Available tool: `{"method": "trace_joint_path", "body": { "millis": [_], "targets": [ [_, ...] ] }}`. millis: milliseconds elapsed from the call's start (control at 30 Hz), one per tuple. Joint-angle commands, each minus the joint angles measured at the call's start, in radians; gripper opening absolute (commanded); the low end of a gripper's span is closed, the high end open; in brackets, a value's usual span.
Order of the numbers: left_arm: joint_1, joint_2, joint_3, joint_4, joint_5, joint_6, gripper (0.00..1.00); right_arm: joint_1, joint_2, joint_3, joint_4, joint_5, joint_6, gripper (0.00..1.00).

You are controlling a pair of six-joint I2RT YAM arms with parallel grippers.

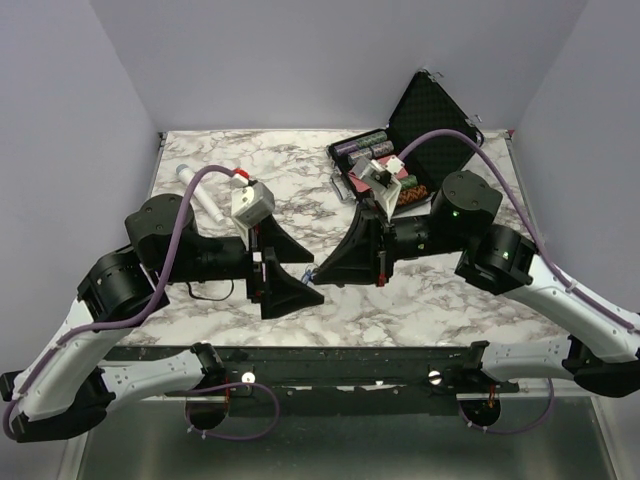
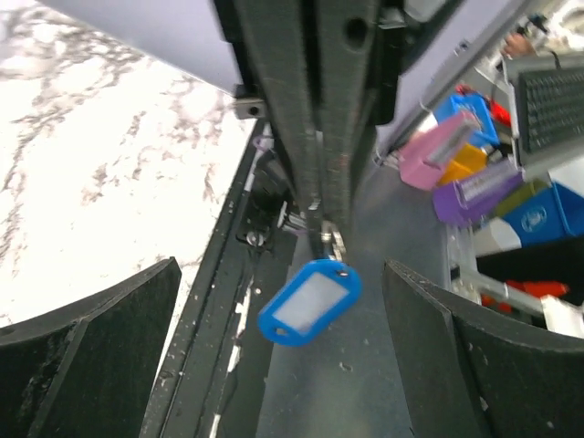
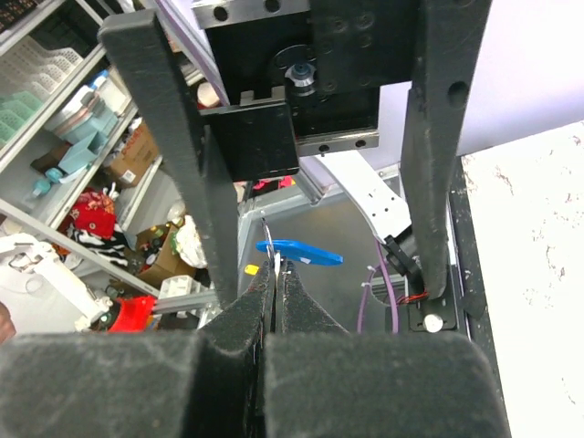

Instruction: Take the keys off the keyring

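One keyring [image 2: 308,303] (blue tag) — two tools [image 2: 281,274] [image 3: 274,283] — one case [image 1: 435,105].

Keyring [image 2: 308,301] was glossy, smooth blue plastic with a pale frosted-looking insert, and its thin ring [image 2: 334,239] was bright metal. Left pincer [image 2: 281,274] fingers [image 2: 91,356] were matt black plastic, lightly speckled and scuffed. Right pincer [image 3: 276,278] pads [image 3: 365,383] looked grainy matt black, rubber or foam, couldn't tell which. Desk [image 1: 300,170] was a smooth marble-pattern top, white with grey veins, low sheen. Case [image 1: 432,105] lid lining was black dimpled foam. Cable [image 1: 178,240] had a smooth purple sheath.
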Motion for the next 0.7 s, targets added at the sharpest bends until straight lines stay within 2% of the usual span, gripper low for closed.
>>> {"method": "trace_joint_path", "body": {
  "millis": [0,167,300,400,667],
  "targets": [
    [-0.005,-0.051,0.006,0.054,-0.234,-0.096,0.99,-0.006,-0.016,0.016,0.056,0.028,0.008,0.01],
    [-0.007,-0.201,-0.138,0.289,-0.338,-0.199,0.97,-0.006,-0.036,-0.011,0.071,0.071,0.015,0.01],
    [-0.007,-0.289,-0.223,0.418,-0.389,-0.217,0.73,-0.005,-0.057,-0.039,0.108,0.122,0.03,0.01],
    [-0.007,-0.305,-0.249,0.467,-0.377,-0.235,0.66,-0.006,-0.074,-0.06,0.141,0.143,0.038,0.01],
    [-0.02,-0.254,-0.251,0.524,-0.337,-0.268,0.64,-0.006,-0.071,-0.071,0.175,0.148,0.05,0.01]
  ]
}}
